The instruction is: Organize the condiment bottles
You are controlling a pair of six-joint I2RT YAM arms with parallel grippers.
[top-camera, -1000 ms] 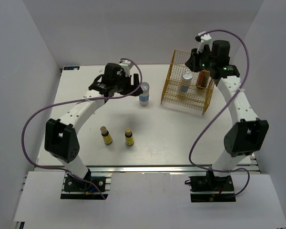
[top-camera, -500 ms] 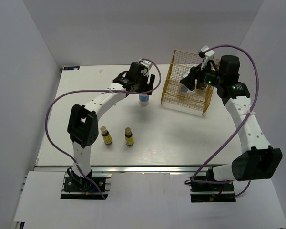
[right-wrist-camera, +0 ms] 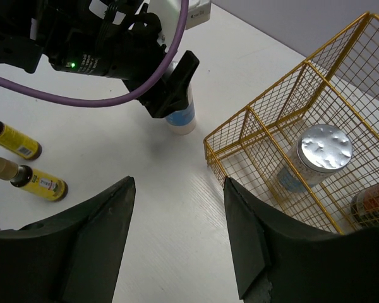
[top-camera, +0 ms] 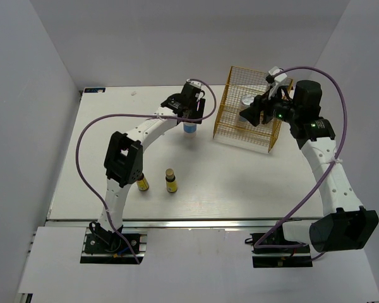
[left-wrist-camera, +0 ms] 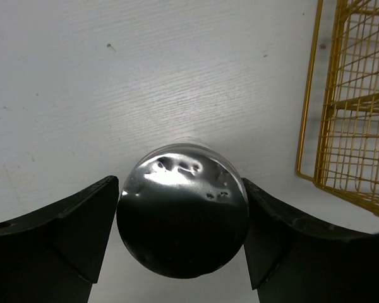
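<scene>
A: Left arm, status?
B: The left gripper (left-wrist-camera: 180, 184) sits over the blue-banded white cylinder (left-wrist-camera: 183, 221), one finger on each side of its dented silver top. No gap shows at either edge, but I cannot tell whether it is actually pinching. The cylinder stands upright on the table (top-camera: 240, 183), near the left side of the yellow wire rack (right-wrist-camera: 247, 107) and not touching it.
A: Right arm?
B: The right gripper (right-wrist-camera: 180, 189) hangs in the air by the rack, fingers wide apart, nothing between them.
A: Rack contents?
B: The second white cylinder (right-wrist-camera: 319, 151), silver top up. Beside it is a brown red-labelled bottle (right-wrist-camera: 372, 205) (cut off at the frame edge, cap not seen).
A: Remainder?
B: A tiny brown bottle (right-wrist-camera: 28, 178) and a second tiny brown bottle (right-wrist-camera: 12, 140), both with yellow labels and tan caps. They are side by side on the table toward its near edge, apart from each other and well apart from the rack.
</scene>
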